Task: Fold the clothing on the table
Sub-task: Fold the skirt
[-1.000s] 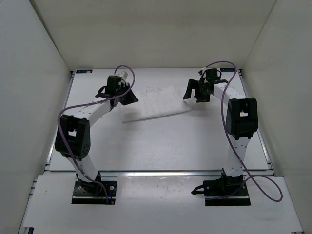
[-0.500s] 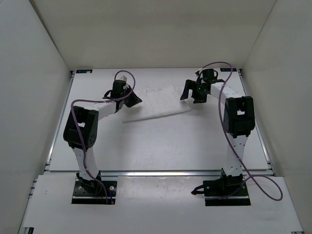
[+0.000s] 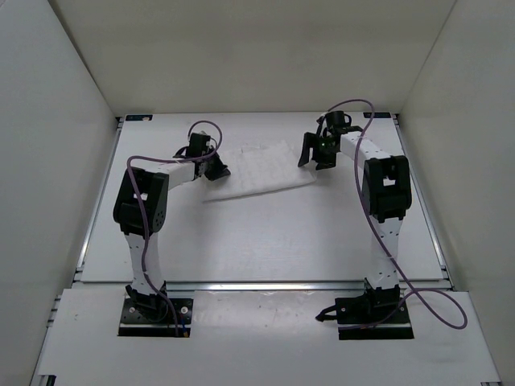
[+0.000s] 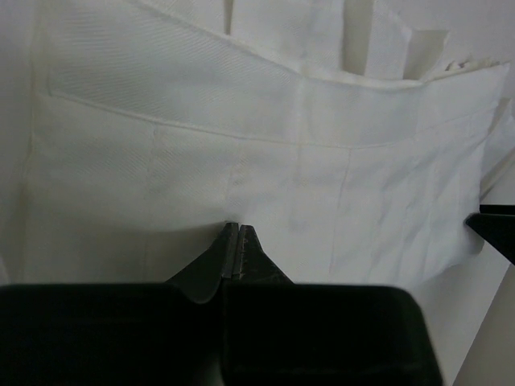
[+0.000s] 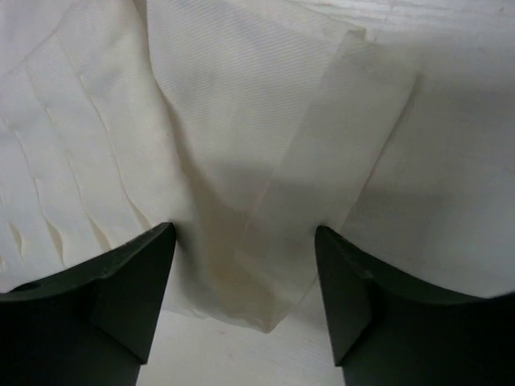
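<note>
Pinching the clothing (image 4: 241, 145), seemingly — left claw (image 4: 232, 238); right claw (image 5: 245, 241) astride.

You've got one clothing (image 3: 261, 170) on one tabletop (image 3: 265, 241) — two hands: left hand (image 3: 216, 169) at ten o'clock, right hand (image 3: 315, 154) at one.

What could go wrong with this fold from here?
The left gripper is shut on just the edge of the clothing, so the thin fabric might slip out when lifted. The right gripper stands open around a corner where layers overlap; closing there may catch only one layer, leaving the fold uneven.
</note>
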